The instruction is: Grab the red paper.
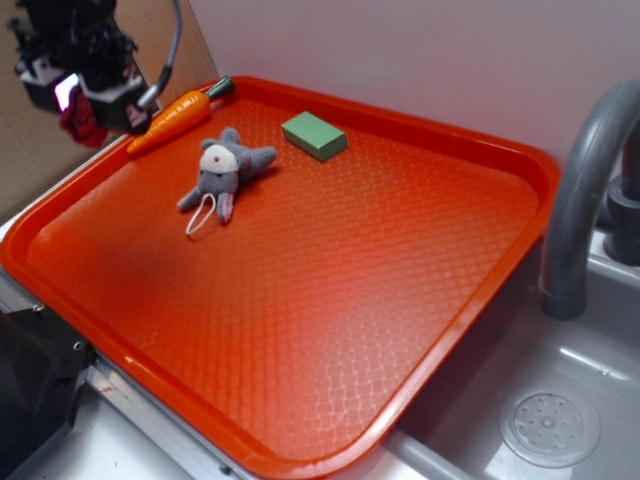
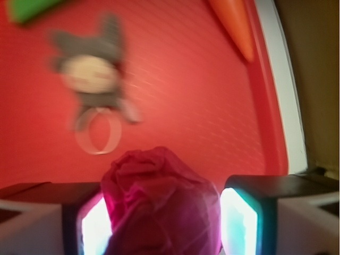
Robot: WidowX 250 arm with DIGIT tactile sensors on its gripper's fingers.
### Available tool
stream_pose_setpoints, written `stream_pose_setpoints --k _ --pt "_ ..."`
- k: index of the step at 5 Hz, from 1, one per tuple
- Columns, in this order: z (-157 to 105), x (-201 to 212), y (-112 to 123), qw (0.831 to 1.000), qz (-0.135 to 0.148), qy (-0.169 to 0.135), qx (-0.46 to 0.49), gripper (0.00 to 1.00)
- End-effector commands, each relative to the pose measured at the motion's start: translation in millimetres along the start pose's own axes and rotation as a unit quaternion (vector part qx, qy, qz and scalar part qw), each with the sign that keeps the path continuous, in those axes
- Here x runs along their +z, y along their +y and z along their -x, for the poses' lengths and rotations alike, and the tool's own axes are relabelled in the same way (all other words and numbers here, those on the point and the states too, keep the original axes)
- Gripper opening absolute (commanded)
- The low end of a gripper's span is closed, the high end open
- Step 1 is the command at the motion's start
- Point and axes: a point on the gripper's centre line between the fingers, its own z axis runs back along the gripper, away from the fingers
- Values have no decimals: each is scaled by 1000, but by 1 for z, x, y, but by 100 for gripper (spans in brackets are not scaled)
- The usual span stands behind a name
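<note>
At upper left the gripper (image 1: 85, 100), jaws closed on the red paper (image 2: 159, 207), apparently holds it clear of the tray (image 1: 300, 300), so the grab looks done.

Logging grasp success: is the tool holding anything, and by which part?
Yes. The tool is shut on the red paper, its fingers pressing the ball's two sides, lifted above the tray.

Tray (image 1: 330, 300) mostly open; carrot (image 1: 172, 118), plush toy (image 1: 222, 172), green block (image 1: 314, 135) crowd its far corner.

crumpled red paper (image 2: 159, 207), textured plastic tray (image 1: 330, 300)
</note>
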Motion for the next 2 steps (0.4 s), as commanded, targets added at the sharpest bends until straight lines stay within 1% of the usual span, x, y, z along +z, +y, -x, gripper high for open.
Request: stream_pose_setpoints --k 1,2 --pt "15 64 -34 995 59 -70 -30 0" --pt "14 68 -44 994 75 -78 -31 0"
